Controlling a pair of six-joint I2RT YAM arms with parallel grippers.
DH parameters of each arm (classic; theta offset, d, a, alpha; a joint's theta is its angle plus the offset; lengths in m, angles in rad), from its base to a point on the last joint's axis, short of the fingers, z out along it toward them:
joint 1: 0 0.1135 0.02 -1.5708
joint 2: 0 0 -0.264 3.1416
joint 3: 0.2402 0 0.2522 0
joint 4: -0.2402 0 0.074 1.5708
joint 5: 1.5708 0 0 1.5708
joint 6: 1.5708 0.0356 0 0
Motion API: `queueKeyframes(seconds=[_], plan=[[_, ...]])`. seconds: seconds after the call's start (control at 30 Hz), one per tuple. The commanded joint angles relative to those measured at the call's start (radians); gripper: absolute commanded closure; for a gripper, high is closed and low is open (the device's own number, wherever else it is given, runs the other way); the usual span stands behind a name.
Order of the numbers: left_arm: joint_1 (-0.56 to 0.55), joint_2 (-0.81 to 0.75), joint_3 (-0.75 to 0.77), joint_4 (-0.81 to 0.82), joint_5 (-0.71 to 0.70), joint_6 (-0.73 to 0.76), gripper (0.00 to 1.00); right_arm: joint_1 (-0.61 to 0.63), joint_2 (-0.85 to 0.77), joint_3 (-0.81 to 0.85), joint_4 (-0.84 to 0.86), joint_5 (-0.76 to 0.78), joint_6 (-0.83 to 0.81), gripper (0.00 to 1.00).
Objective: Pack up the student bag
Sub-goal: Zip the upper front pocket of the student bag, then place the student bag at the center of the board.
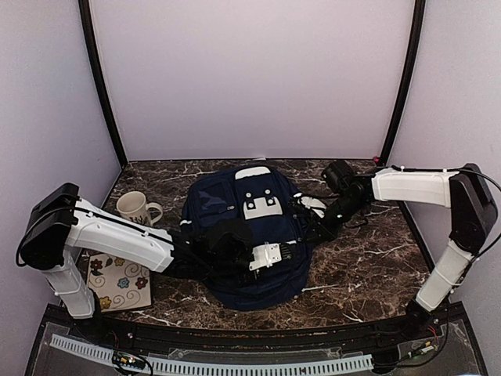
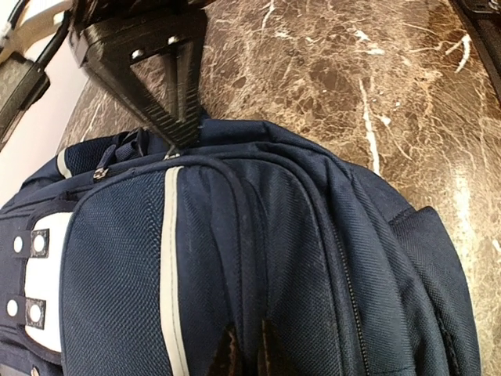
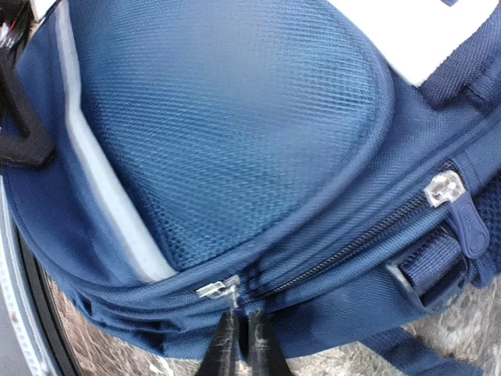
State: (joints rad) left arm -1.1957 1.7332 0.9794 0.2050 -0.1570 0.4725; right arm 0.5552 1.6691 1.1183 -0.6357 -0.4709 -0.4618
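Navy student bag [image 1: 215, 205] lying flat in the middle of the brown marbled tabletop [image 1: 360, 258], front upward, its white patch [image 1: 261, 204] with dark studs toward the far side. Left of it and clear of the fabric, a cream mug [image 1: 135, 207] bearing a small printed mark, too small to read. Nearer the left arm's base, a flower-patterned flat pad [image 1: 119, 283].

Over the bag's right-hand part, the left end effector [image 2: 247, 354], narrowed to a slit and pinching a raised seam of the navy fabric, not far from a thin white stripe [image 2: 168, 258]. Just beyond it, at the bag's right edge, the right end effector [image 3: 239, 338], tips pressed together on the tail of a silver zipper pull [image 3: 219, 288]. From the left wrist view, shows as a black wedge with its point down at that same pull.

Zip teeth closed from that pull up to a second silver slider carrying a navy rubber tab [image 3: 470, 223]. Embossing on the tab too blurred to read. Above the zip, a blue mesh panel [image 3: 235, 117] edged by a pale stripe. Bare marble showing past the bag's top edge in the left wrist view.
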Motion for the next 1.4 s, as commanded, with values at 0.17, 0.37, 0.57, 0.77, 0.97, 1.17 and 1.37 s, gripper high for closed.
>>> queueKeyframes(seconds=[0.17, 0.37, 0.57, 0.77, 0.97, 1.17, 1.37], plan=[[-0.073, 0.053, 0.003, 0.079, 0.149, 0.206, 1.0, -0.065, -0.177, -0.021, 0.093, 0.106, 0.04, 0.64], [-0.174, 0.157, 0.072, 0.069, 0.14, 0.298, 1.0, -0.103, -0.266, -0.056, 0.098, 0.12, 0.062, 0.58], [-0.168, 0.094, -0.043, 0.062, -0.038, 0.278, 1.0, -0.117, -0.275, -0.062, 0.142, 0.135, 0.09, 0.55], [-0.09, -0.06, -0.156, 0.047, -0.137, 0.142, 0.89, -0.138, -0.269, -0.037, 0.211, 0.149, 0.117, 0.54], [-0.084, -0.157, -0.127, 0.007, -0.157, 0.063, 0.56, -0.159, -0.259, 0.014, 0.228, 0.14, 0.154, 0.52], [-0.079, -0.302, -0.047, -0.127, -0.144, 0.103, 0.46, -0.259, -0.284, 0.27, 0.09, 0.107, 0.211, 0.5], [-0.005, -0.413, 0.039, -0.216, -0.161, 0.133, 0.25, -0.291, -0.413, 0.218, 0.225, 0.349, 0.32, 0.01]])
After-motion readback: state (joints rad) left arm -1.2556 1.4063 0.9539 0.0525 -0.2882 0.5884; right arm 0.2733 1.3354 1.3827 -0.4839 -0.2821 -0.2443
